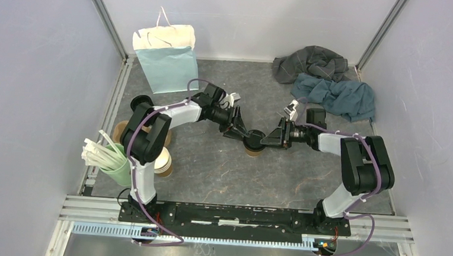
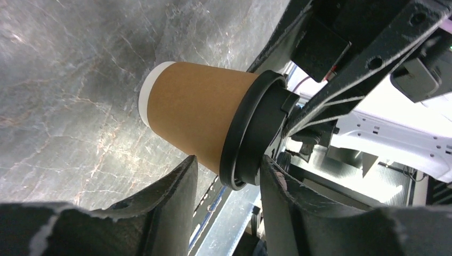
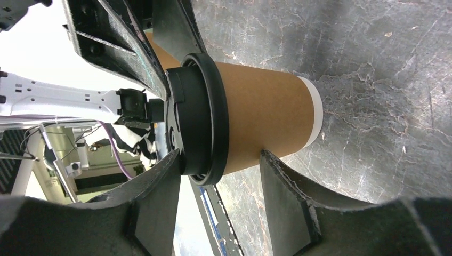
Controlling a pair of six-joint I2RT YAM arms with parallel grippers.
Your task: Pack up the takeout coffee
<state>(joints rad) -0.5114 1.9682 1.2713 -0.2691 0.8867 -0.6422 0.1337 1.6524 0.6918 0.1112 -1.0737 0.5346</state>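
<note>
Upright takeout coffee [image 1: 253,143] centre of tabletop [image 1: 209,171]; left claw [image 2: 228,165], right claw [image 3: 219,160] parted at black lid [image 2: 250,133]. Clamped or not, cannot tell. Likely light, crushable, lid slick: hold body below lid.

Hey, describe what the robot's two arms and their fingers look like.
The left arm and the right arm are built alike: white links between bulky black joints, with a thin purple cable looped loosely along each. The fingers are matte black, flat and tapering towards the tip, with rough, slightly ragged edges. No markings are visible.
</note>
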